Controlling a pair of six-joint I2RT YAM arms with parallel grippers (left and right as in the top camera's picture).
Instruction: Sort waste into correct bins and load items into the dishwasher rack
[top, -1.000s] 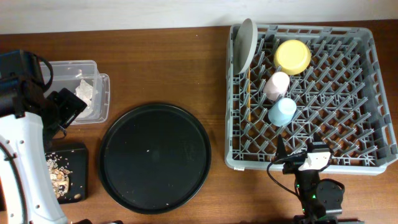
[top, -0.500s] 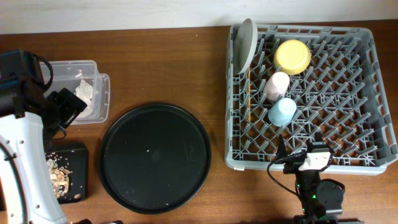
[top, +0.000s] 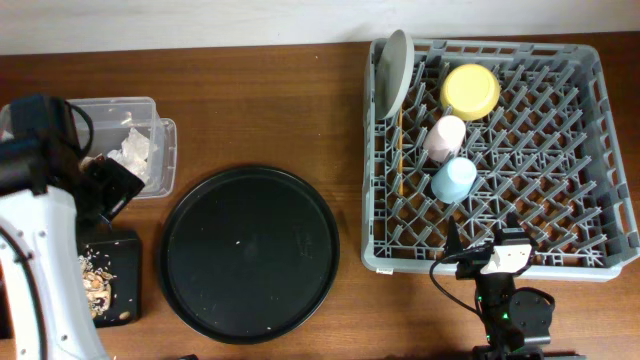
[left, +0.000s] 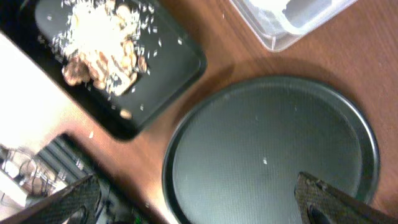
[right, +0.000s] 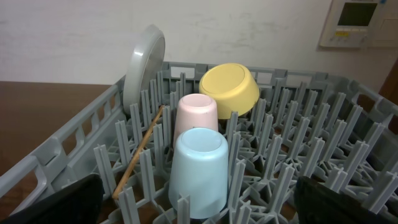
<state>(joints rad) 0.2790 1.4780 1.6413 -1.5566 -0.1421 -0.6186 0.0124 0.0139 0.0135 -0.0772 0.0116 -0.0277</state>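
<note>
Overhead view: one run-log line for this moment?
left fingers open by clear tub | right fingers open by dishwasher rack | racked: plate, yellow bowl, pink cup, blue cup, chopstick | napkins in tub | scraps on flat black tray

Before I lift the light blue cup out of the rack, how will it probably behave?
The light blue cup looks like plastic, so it is probably light and not fragile. Its smooth sides narrow toward the upturned base, so a pincer may slip upward. Standing mouth-down between the pegs of the dishwasher rack, it should hardly tip if pushed.
</note>
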